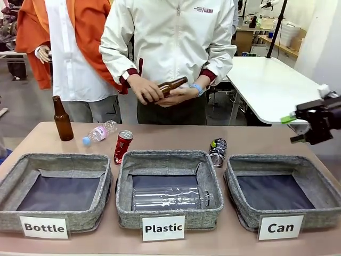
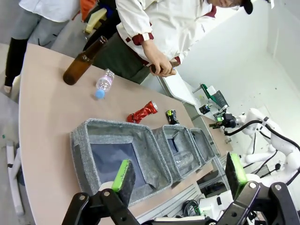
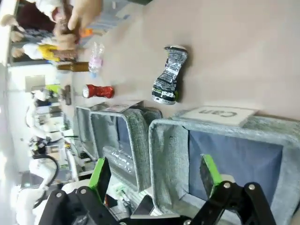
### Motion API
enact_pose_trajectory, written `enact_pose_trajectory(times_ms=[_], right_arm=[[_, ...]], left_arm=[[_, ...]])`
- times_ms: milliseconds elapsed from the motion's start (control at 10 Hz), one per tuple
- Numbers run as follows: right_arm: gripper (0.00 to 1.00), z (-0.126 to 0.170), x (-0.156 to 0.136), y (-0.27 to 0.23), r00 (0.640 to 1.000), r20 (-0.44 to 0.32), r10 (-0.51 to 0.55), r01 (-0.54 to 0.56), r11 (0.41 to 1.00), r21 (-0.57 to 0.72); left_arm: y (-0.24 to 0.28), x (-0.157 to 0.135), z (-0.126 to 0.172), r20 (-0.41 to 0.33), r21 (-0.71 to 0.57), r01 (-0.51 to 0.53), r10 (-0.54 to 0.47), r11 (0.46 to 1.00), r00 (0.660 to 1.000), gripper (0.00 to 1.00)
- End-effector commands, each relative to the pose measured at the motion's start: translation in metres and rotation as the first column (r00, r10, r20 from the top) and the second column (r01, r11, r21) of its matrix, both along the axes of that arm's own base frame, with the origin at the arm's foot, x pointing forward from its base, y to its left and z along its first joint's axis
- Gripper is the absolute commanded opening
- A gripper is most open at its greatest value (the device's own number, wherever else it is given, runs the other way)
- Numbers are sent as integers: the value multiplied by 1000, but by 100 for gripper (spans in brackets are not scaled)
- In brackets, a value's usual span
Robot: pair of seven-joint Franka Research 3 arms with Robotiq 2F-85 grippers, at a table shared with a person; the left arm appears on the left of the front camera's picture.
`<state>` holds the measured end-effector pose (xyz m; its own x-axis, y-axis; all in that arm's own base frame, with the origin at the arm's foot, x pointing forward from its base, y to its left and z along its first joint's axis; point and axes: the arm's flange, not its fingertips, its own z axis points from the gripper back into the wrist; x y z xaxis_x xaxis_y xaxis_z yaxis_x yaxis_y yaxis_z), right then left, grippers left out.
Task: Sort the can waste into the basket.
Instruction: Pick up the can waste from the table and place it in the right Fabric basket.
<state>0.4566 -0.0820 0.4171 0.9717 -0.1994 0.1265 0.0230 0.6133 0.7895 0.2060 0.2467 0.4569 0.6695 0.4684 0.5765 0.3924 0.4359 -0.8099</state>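
**A:** Start closest in. How do the grippers stand?

**B:** The left gripper [image 2: 178,171] rises from the bottom of the left wrist view, its green pads spread wide with nothing between them. The right gripper [image 3: 154,174] is spread just as wide and holds nothing. In the right wrist view the Can basket [image 3: 161,154] lies behind its fingers. In the front view it hangs at the right edge of the frame, above the desk [image 1: 256,136].

**A:** And along the desk's near edge?

**B:** Three grey baskets in a row. The Bottle basket [image 1: 58,158] is at lower left. The Plastic basket [image 1: 160,155] is in the middle, with a clear plastic bottle [image 1: 168,198] lying inside. The Can basket is at lower right, its dark lining in plain sight.

**A:** Where are the cans?

**B:** Both are on the desk just behind the baskets. The red can [image 1: 123,146] stands tilted beside the Plastic basket's far left corner. The dark can [image 1: 217,151] lies between the far corners of the Plastic and Can baskets, nearer the Plastic one. I cannot tell whether it touches.

**A:** Farther back?

**B:** A small blue-capped bottle [image 1: 100,132] lies on its side left of centre, and a brown glass bottle [image 1: 62,119] stands upright to its left. At the far edge, top centre, a person [image 1: 176,32] in a white jacket holds a second brown bottle [image 1: 173,85] in both hands [image 1: 145,88].
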Motion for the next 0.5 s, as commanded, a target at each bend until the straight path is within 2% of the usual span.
enact_pose_trajectory(times_ms=[0,200,300,400], right_arm=[[100,18,18,65,998,-52,25,-35,976,-216],[100,26,42,118,994,-105,28,-66,924,-376],[100,28,50,131,992,-121,43,-89,909,-406],[100,30,53,138,992,-125,33,-83,904,-420]], left_arm=[[0,0,1,29,0,3,-3,1000,1000,100],[0,0,0,0,0,0,0,1000,1000,100],[13,-16,26,18,-22,12,-12,1000,1000,100],[35,-38,50,-5,-56,54,-54,997,999,100]])
